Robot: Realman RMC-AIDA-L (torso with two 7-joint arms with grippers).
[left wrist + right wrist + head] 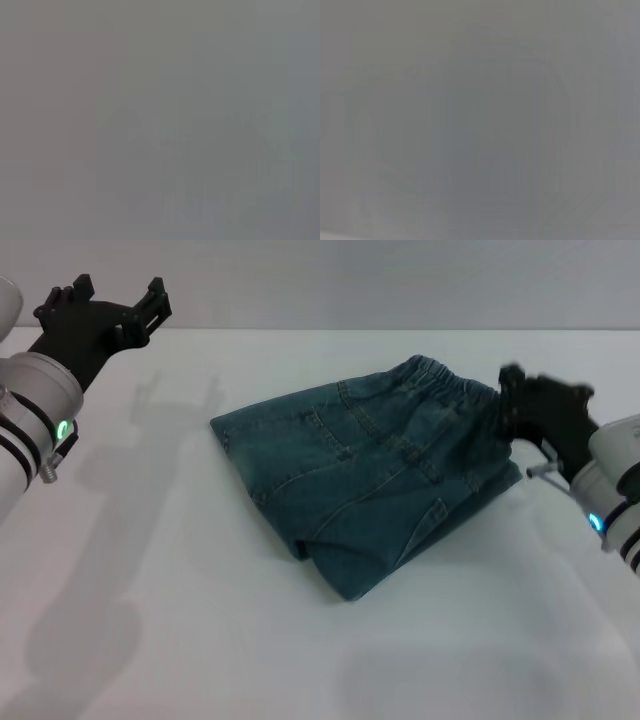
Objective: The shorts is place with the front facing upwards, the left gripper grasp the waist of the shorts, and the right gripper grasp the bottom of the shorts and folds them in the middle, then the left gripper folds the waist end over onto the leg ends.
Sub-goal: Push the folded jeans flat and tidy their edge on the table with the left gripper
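Denim shorts (370, 480) folded, ruffled waist (445, 375) by R pincer (505, 405)

Your head camera looks forward and down from above onto the white table (150, 590), wide enough to take in the folded shorts (370, 480) at centre, the left gripper (115, 310) at ten o'clock and the right gripper (520, 400) at three o'clock. Both your wrist views return only flat grey, so no shared ground can be traced.
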